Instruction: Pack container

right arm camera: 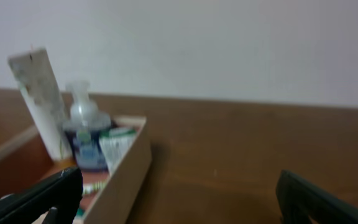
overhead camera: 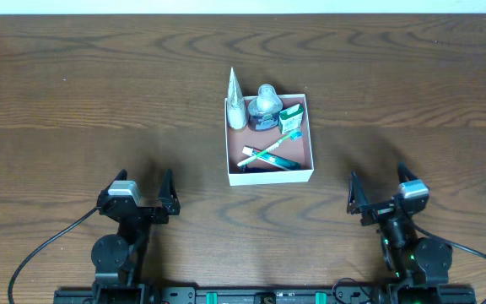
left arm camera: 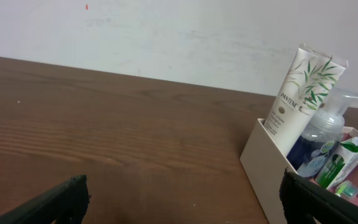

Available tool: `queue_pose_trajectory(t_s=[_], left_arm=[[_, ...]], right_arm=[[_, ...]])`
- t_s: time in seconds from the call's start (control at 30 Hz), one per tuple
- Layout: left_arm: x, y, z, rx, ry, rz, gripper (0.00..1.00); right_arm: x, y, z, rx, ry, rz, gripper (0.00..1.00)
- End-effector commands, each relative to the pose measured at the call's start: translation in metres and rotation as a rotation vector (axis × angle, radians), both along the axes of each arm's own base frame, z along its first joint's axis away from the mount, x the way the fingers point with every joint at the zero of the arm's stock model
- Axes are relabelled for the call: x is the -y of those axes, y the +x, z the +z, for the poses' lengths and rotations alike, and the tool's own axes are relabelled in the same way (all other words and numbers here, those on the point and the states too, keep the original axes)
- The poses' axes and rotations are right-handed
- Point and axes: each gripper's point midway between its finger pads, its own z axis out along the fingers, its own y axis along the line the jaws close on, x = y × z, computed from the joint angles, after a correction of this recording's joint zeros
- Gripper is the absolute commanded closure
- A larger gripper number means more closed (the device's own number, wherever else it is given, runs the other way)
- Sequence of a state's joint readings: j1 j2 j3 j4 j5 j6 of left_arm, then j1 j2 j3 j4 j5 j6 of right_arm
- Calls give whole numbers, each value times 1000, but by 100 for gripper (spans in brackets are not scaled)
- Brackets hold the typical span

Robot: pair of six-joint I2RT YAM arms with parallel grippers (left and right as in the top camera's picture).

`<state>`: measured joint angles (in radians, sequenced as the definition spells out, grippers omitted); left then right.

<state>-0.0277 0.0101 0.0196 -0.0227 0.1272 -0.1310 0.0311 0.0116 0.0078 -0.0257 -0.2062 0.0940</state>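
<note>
The container, a square white-walled box with a reddish-brown bottom, sits at the table's middle. In it stand a white Pantene tube, a clear pump bottle and a small green-white box; a toothbrush and a teal tube lie on its floor. The left wrist view shows the container at right with the tube and bottle. The right wrist view shows it at left. My left gripper and right gripper are open and empty, near the front edge.
Dark wood table all around the container. A pale wall stands behind the table's far edge. Black cables trail from both grippers' wrists at the front.
</note>
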Motion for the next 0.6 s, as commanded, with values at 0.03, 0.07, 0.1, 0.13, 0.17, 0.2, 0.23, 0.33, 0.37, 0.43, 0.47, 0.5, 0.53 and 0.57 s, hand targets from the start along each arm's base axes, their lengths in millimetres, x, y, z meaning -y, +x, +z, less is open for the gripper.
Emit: queue_pose_trajectory(t_s=[0.03, 0.07, 0.1, 0.13, 0.17, 0.2, 0.23, 0.33, 0.37, 0.43, 0.47, 0.5, 0.53, 0.57], left_arm=[[1, -1, -15, -47, -2, -7, 2], [1, -1, -15, -47, -2, -7, 2], [1, -1, -15, -47, -2, -7, 2], [1, -1, -15, -47, -2, -7, 2], [1, -1, -15, -47, -2, -7, 2], [1, -1, -15, -47, -2, -7, 2], [1, -1, -15, -47, -2, -7, 2], [1, -1, -15, -47, -2, -7, 2], [1, -1, -15, -47, -2, -7, 2], [1, -1, -15, -47, -2, -7, 2], [1, -1, -15, -47, -2, -7, 2], [1, -1, -15, -47, -2, -7, 2], [1, -1, -15, -47, -2, -7, 2], [1, -1, -15, -47, -2, -7, 2]], right_arm=[[6, 1, -8, -24, -28, -30, 1], [6, 1, -8, -21, -42, -29, 1], [6, 1, -8, -19, -50, -29, 1], [6, 1, -8, -17, -58, -30, 1], [6, 1, -8, -17, -59, -29, 1], [6, 1, -8, -17, -59, -29, 1], [6, 1, -8, -17, -58, -29, 1], [6, 1, -8, -17, -58, -29, 1], [6, 1, -8, -17, -58, -29, 1], [6, 1, -8, -16, -58, -29, 1], [6, 1, -8, -16, -58, -29, 1], [6, 1, -8, -16, -58, -29, 1], [6, 1, -8, -16, -58, -29, 1], [6, 1, -8, -16, -58, -29, 1]])
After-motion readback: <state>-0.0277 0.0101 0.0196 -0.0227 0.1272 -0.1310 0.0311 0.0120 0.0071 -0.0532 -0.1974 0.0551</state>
